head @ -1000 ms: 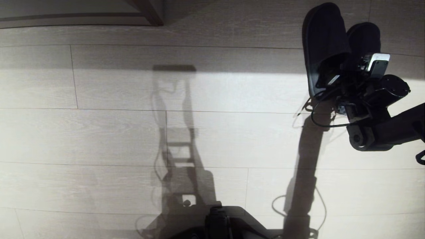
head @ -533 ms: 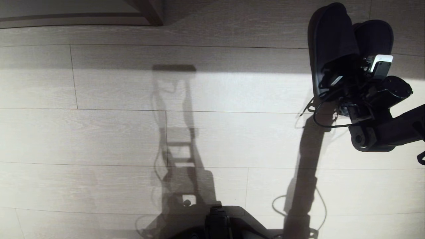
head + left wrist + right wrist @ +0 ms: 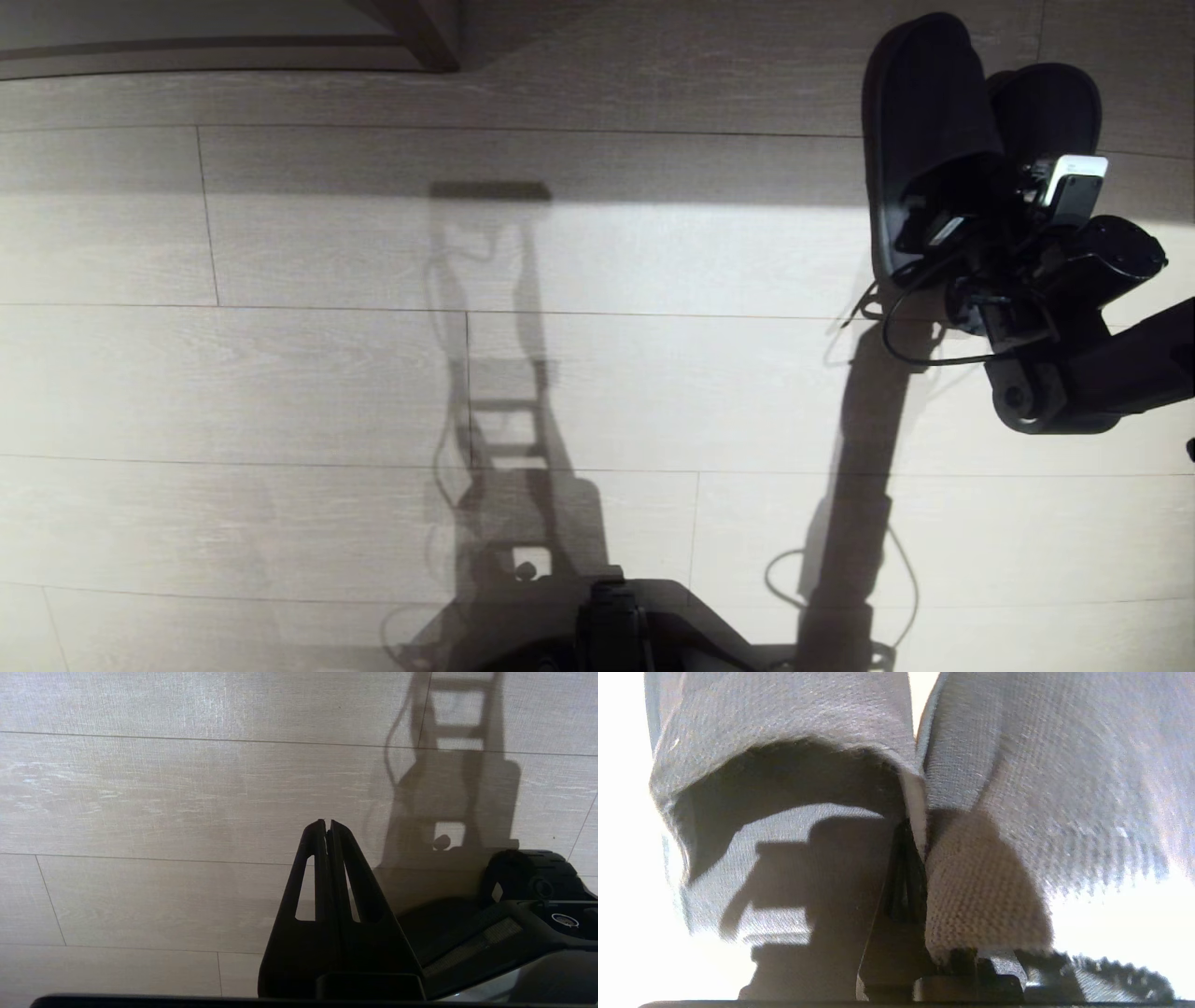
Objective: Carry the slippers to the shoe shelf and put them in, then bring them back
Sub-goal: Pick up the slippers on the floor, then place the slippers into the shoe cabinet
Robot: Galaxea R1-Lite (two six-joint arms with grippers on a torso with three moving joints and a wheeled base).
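The slippers are a dark charcoal pair at the far right of the head view, toes pointing away: one slipper (image 3: 924, 103) and its mate (image 3: 1050, 107) pressed side by side. My right gripper (image 3: 976, 201) reaches into their heel ends and is shut on the slippers' inner edges. In the right wrist view, the fabric uppers (image 3: 808, 742) (image 3: 1041, 765) meet at the pinched seam, with the gripper (image 3: 908, 858) closed there. Whether the soles are off the floor I cannot tell. My left gripper (image 3: 327, 823) hangs parked over bare floor, shut and empty. The shoe shelf is out of view.
Pale wood-plank floor (image 3: 327, 373) fills the view, crossed by my own shadow. A dark wooden post (image 3: 420, 33) and a baseboard strip (image 3: 187, 47) lie at the far left. My base (image 3: 616, 616) shows at the bottom centre. A cable loop (image 3: 896, 336) hangs under the right wrist.
The right gripper has closed on the slippers' inner edges. The two slippers have drawn together and shifted slightly to the right. The left arm has not moved.
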